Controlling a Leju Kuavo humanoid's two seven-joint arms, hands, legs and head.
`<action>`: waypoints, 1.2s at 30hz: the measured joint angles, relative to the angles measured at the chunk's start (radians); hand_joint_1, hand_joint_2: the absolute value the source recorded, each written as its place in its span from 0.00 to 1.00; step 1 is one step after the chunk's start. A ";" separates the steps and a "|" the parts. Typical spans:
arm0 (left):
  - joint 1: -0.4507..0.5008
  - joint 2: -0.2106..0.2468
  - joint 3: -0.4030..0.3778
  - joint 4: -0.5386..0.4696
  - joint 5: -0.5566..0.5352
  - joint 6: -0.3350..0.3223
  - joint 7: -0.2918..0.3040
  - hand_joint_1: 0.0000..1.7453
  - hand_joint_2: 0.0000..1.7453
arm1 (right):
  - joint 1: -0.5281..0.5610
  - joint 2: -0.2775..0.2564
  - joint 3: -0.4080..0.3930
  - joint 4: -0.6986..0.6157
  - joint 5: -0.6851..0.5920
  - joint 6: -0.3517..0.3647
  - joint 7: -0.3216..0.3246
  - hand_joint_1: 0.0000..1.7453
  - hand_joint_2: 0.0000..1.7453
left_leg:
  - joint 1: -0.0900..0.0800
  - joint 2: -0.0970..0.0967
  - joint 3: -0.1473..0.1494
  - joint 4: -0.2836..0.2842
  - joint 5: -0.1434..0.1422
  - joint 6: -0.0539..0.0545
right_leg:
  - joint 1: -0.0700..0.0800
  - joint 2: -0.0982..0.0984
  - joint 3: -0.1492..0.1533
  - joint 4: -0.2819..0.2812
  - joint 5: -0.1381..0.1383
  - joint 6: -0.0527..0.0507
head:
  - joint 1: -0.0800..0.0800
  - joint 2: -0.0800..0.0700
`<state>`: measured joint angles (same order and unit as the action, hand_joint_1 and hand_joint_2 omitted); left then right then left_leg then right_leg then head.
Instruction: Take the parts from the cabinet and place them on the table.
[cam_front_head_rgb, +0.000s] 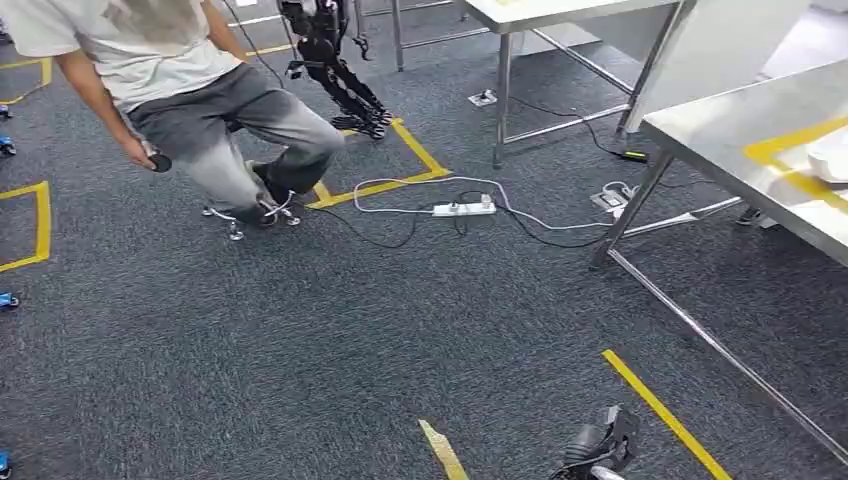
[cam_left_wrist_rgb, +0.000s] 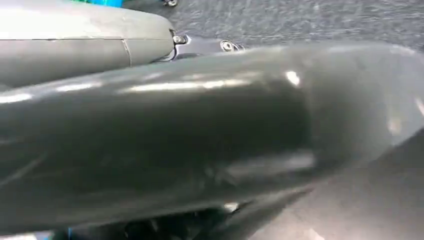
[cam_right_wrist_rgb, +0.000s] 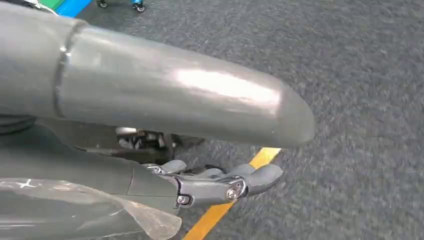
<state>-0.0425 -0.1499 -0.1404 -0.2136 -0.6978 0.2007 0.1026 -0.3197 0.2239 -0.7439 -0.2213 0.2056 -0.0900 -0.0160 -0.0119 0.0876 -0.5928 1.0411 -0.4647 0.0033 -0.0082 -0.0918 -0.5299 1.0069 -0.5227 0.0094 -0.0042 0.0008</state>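
My right hand (cam_front_head_rgb: 600, 445) hangs low at the bottom of the head view, dark fingers above the grey carpet. In the right wrist view the thick grey thumb (cam_right_wrist_rgb: 165, 90) lies over the fingers (cam_right_wrist_rgb: 225, 182), and a grey part of the hand itself in clear plastic wrap (cam_right_wrist_rgb: 75, 212) shows beneath them. The steel table (cam_front_head_rgb: 720, 130) stands at the right, with yellow tape on its top and a white object (cam_front_head_rgb: 832, 155) at its far edge. My left hand (cam_left_wrist_rgb: 200, 145) is a blurred grey mass close to the lens in the left wrist view; a finger with metal joints shows at the upper left.
A person (cam_front_head_rgb: 190, 90) sits on a wheeled stool at the upper left. A dark robot's legs (cam_front_head_rgb: 340, 70) stand behind. A white power strip (cam_front_head_rgb: 463, 209) and cables lie on the carpet by the table legs. A second table (cam_front_head_rgb: 560, 12) stands further back. Yellow tape lines (cam_front_head_rgb: 665, 415) mark the floor.
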 joint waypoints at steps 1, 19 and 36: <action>-0.004 -0.001 0.000 0.000 -0.008 0.002 0.000 0.00 0.00 | 0.000 0.000 -0.004 0.000 0.000 0.003 0.000 0.00 0.00 | -0.006 -0.003 0.002 -0.018 -0.003 0.008 | 0.005 -0.010 -0.002 0.004 -0.004 0.007 | -0.001 0.000; -0.007 -0.009 -0.002 0.001 -0.068 0.011 0.026 0.00 0.00 | -0.004 0.006 -0.014 0.000 0.001 0.013 0.014 0.00 0.00 | 0.012 -0.221 -0.005 -0.018 0.004 0.007 | -0.007 0.149 -0.032 0.014 0.017 0.014 | 0.010 0.000; -0.010 -0.009 -0.030 0.001 -0.135 0.009 0.076 0.00 0.00 | -0.012 0.008 0.012 0.000 0.017 0.019 0.049 0.00 0.00 | 0.001 -0.058 0.004 -0.027 0.003 0.030 | 0.002 -0.007 0.006 0.013 -0.033 0.028 | 0.003 0.000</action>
<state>-0.0530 -0.1591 -0.1701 -0.2125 -0.8332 0.2094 0.1782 -0.3315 0.2316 -0.7317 -0.2216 0.2228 -0.0713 0.0328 -0.0112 0.0299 -0.5890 1.0140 -0.4614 0.0336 -0.0059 -0.0986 -0.5236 1.0194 -0.5559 0.0374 -0.0007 0.0008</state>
